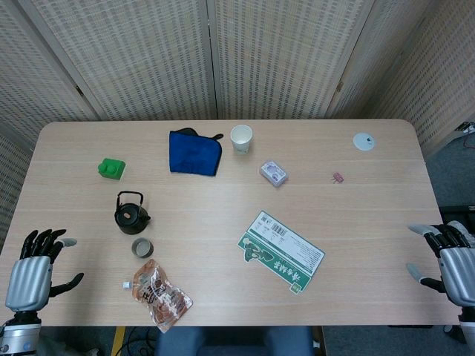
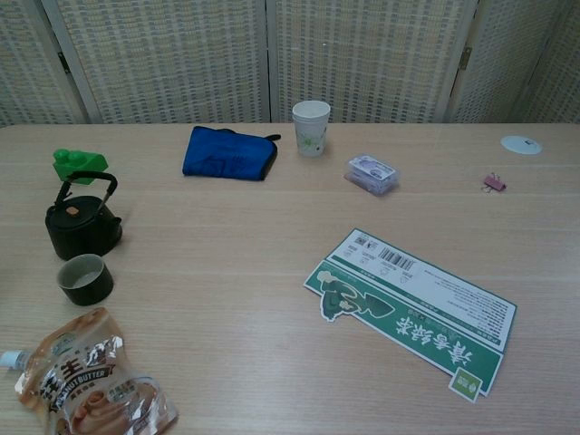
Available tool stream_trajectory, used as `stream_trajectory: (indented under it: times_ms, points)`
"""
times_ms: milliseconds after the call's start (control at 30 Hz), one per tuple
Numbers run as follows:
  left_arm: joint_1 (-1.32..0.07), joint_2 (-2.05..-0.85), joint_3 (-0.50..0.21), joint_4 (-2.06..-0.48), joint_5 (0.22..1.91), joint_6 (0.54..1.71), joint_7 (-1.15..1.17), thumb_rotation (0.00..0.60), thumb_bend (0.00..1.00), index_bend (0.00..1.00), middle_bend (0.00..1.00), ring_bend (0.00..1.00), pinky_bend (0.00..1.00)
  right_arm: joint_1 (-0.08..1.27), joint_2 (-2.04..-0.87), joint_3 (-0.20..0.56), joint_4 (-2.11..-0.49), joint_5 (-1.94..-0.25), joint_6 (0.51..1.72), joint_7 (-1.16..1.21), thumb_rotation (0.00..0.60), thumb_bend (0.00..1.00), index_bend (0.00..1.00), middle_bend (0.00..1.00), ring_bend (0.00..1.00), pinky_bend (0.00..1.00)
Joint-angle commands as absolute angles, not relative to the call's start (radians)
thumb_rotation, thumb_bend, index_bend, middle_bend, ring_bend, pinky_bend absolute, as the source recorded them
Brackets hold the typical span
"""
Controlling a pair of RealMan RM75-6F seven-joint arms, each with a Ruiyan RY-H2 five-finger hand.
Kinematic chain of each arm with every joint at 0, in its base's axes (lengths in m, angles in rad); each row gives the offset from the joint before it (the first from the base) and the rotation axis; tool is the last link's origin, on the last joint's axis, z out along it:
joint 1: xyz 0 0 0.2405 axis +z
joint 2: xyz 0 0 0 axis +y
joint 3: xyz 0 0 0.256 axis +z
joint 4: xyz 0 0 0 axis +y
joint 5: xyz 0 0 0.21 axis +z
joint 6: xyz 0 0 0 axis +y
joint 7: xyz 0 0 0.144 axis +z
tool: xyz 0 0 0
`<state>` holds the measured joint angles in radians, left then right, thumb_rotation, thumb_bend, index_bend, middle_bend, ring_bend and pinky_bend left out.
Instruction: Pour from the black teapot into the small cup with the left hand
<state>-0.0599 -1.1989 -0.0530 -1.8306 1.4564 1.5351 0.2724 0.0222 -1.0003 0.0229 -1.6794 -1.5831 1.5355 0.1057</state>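
Pour not begun; I judge this the approach step. Black teapot (image 1: pixel 131 214) stands upright on the table (image 1: pixel 223 252), handle raised, with the small cup (image 1: pixel 142 247) just beside it on my near side (the two look barely apart in the chest view). My left hand (image 1: pixel 33 271) hangs at the near left table corner, fingers spread, holding and touching nothing. Right hand (image 1: pixel 449 261) likewise open and empty at the far right edge. Next move calls for reaching my left hand to the teapot's handle and closing around it before tilting the spout over the cup.
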Motion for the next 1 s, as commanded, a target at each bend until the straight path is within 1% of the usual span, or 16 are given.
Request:
stream_trajectory:
  times_ms: [33, 700, 1000]
  points:
    - [-0.060, -1.200, -0.053, -1.830, 1.457, 1.534, 0.272, 0.600, 0.17, 0.33, 0.18, 0.12, 0.01, 0.022, -1.001, 0.023, -1.679, -1.583, 1.536, 0.106, 0.600, 0.19, 0.26, 0.29, 0.20, 0.19]
    - [-0.080, -1.199, -0.059, -1.826, 1.486, 1.522, 0.261, 0.600, 0.17, 0.33, 0.18, 0.12, 0.01, 0.012, -0.991, 0.026, -1.680, -1.585, 1.556, 0.108, 0.600, 0.19, 0.26, 0.29, 0.20, 0.19]
    - [-0.164, -1.161, -0.097, -1.795, 1.506, 1.430, 0.183, 0.600, 0.17, 0.33, 0.18, 0.12, 0.01, 0.018, -0.968, 0.039, -1.704, -1.592, 1.568, 0.086, 0.600, 0.19, 0.26, 0.29, 0.20, 0.19]
